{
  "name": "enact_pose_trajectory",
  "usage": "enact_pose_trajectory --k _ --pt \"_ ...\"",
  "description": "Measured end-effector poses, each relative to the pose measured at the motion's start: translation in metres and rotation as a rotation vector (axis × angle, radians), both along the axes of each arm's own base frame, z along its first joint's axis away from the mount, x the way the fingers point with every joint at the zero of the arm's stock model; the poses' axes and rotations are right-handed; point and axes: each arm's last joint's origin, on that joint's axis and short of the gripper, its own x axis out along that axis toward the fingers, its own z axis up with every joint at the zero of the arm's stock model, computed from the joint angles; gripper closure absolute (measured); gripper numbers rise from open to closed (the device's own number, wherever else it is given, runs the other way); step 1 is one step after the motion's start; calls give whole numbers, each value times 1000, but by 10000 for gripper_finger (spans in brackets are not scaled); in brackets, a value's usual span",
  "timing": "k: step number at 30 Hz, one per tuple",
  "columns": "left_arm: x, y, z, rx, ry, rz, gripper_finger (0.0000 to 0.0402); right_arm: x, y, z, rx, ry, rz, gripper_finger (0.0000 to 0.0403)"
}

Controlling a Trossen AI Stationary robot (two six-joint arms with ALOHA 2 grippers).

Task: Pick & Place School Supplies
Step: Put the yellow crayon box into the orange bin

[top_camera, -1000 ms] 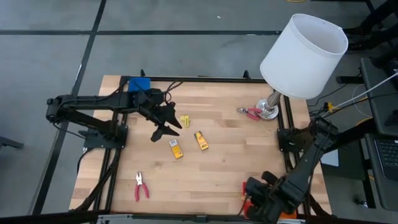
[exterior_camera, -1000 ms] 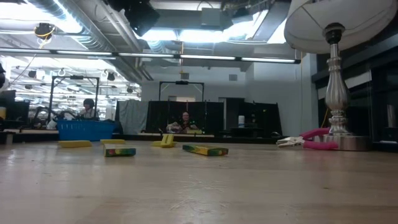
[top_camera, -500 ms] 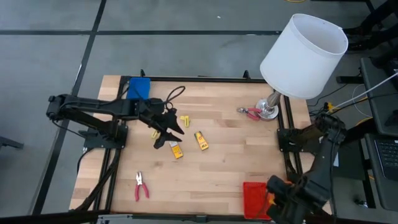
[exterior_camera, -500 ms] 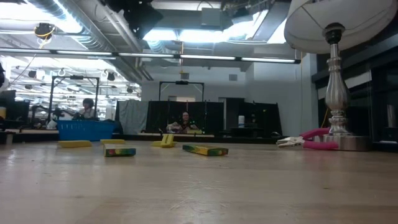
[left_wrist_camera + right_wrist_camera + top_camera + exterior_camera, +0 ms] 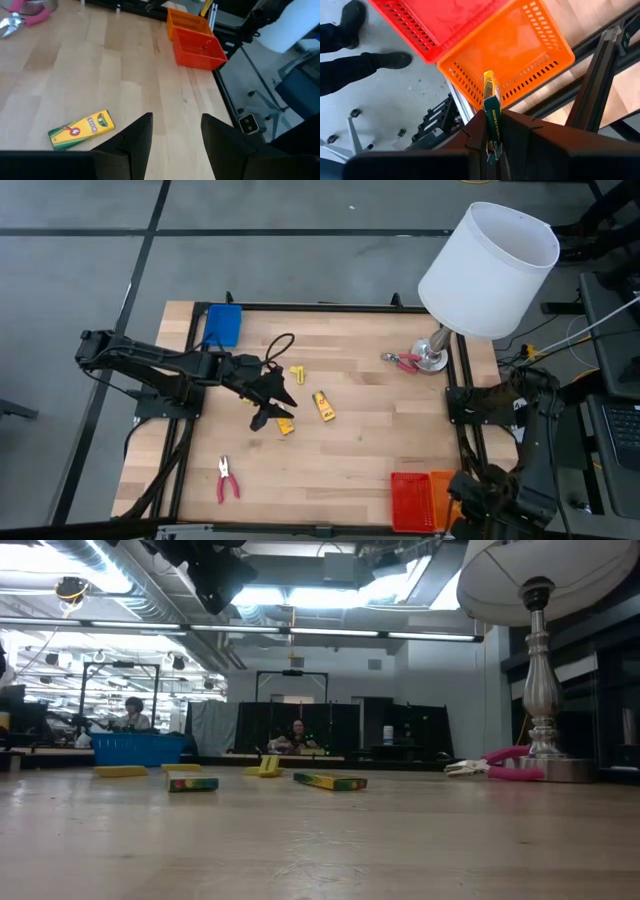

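Observation:
Two yellow crayon packets [image 5: 323, 406] [image 5: 285, 425] lie flat on the wooden table, with a small yellow piece [image 5: 297, 374] beyond them. One pair of red-handled pliers [image 5: 228, 480] lies near the front left, and another [image 5: 402, 361] lies by the lamp base. My left gripper [image 5: 272, 412] hovers open over the packets; in its wrist view one packet [image 5: 82, 130] lies beside the empty fingers [image 5: 175, 137]. My right gripper [image 5: 478, 498], at the front right corner, is shut on a third crayon packet [image 5: 489, 90] above the orange tray [image 5: 520, 55]. My right gripper pinches the crayon packet's two broad faces at its green end [image 5: 493, 127] between its two fingers. The fingers point down. The packet stands on edge in the hold, its yellow end sticking out past the fingertips, clear above the orange tray.
A red tray [image 5: 412, 500] and an orange tray [image 5: 444, 483] stand side by side at the front right. A blue tray [image 5: 222, 325] sits at the far left corner. The white-shaded lamp [image 5: 488, 270] stands at the far right. A person's legs [image 5: 355, 60] show on the floor beyond the table.
My left gripper has moved toward the table's near edge and down, and now hangs over the packets. My right gripper has carried its packet toward the table's right edge, off the red tray and over the orange one, and has turned about.

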Motion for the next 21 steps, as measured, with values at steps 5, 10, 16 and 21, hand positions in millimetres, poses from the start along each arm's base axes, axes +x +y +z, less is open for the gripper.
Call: enact_pose_trajectory --k 5,10,16,21 --pt "0 0 1 -22 -4 13 236 -9 13 -12 -33 -16 6 358" --pt "1 0 1 -40 -4 29 238 -10 32 -31 -37 -36 28 358" --pt "1 0 2 -52 -8 45 240 -10 40 -47 -90 -24 36 358" --pt "2 0 4 -72 -18 54 242 -7 44 -58 -124 -26 67 358"
